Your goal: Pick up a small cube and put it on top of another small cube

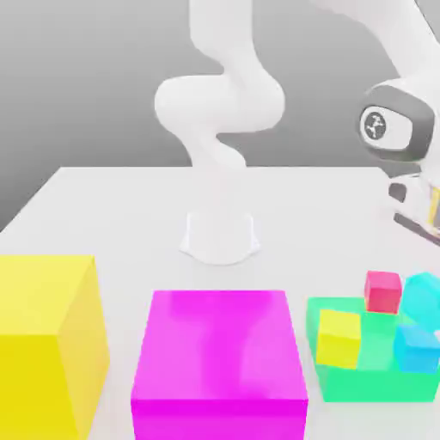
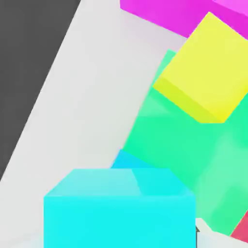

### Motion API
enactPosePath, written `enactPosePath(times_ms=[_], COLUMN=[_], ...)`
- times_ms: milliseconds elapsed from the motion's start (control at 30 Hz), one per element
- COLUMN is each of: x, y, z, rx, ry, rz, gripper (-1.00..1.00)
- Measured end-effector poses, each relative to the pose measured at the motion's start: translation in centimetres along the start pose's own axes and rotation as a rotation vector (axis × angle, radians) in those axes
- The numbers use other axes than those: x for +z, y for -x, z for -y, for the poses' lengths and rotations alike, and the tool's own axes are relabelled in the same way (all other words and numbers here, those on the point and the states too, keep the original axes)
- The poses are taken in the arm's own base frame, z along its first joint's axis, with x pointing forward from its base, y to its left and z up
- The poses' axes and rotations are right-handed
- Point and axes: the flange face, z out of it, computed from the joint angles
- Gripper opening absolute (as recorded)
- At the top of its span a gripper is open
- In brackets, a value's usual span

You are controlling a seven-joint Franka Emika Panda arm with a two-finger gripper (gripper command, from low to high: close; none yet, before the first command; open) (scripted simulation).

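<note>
At lower right, the red cube (image 1: 382,292), yellow cube (image 1: 339,339) and blue cube (image 1: 417,349) are borne by a green block (image 1: 365,385), with the aqua cube (image 1: 423,299) seen just beside the red. At bottom centre, a magenta block (image 1: 219,348) is seen.

- White desk (image 1: 120,210), bearing a magenta block (image 1: 219,348).
- Large yellow block (image 1: 39,348), toward the exterior view's left from the magenta block.
- Green block (image 1: 374,385), just beside it toward the exterior view's right.
- Robot base (image 1: 220,241), beyond it.

Small cubes (image 1: 416,351) rest on a slab (image 1: 378,387) at the exterior view's right.
</note>
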Motion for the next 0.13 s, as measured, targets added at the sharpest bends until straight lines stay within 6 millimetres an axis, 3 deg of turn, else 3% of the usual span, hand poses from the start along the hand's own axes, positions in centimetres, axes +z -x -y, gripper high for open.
enactPosePath(times_ms=[33,133], x=[0.70,0.70], y=[0.00,0.00], z=[-0.11,-0.11], rx=[-0.001,-0.001], ry=[0.001,0.001], rz=[-0.001,-0.001], gripper=[1.00,1.00])
